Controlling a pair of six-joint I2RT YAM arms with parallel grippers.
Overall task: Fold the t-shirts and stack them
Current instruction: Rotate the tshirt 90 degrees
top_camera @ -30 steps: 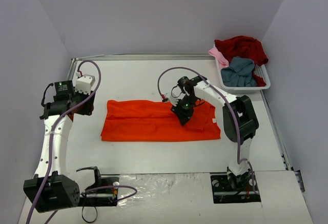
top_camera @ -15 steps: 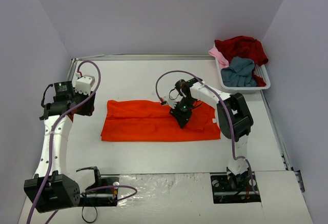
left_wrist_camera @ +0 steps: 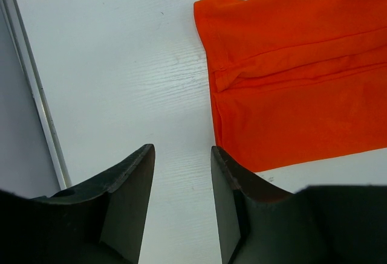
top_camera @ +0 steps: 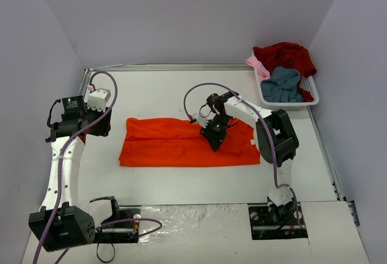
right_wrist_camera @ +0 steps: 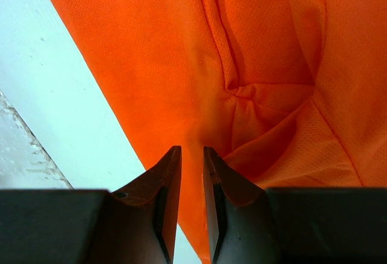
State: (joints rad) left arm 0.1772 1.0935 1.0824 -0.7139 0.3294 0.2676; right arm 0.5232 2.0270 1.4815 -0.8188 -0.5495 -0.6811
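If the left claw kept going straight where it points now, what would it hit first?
Probably the bare table: the open left claw points down at white surface just off the end of the orange t-shirt, not at cloth. Depth is hard to judge.

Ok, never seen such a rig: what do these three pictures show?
Two robot arms are bolted to a white table. The wide picture looks down from above and behind them; the other two come from cameras on each wrist. An orange t-shirt lies flat as a long strip. The left end effector hangs open over bare table beside it, holding nothing. The right end effector is nearly closed over the cloth; whether it pinches it is unclear. A white basket holds more shirts.
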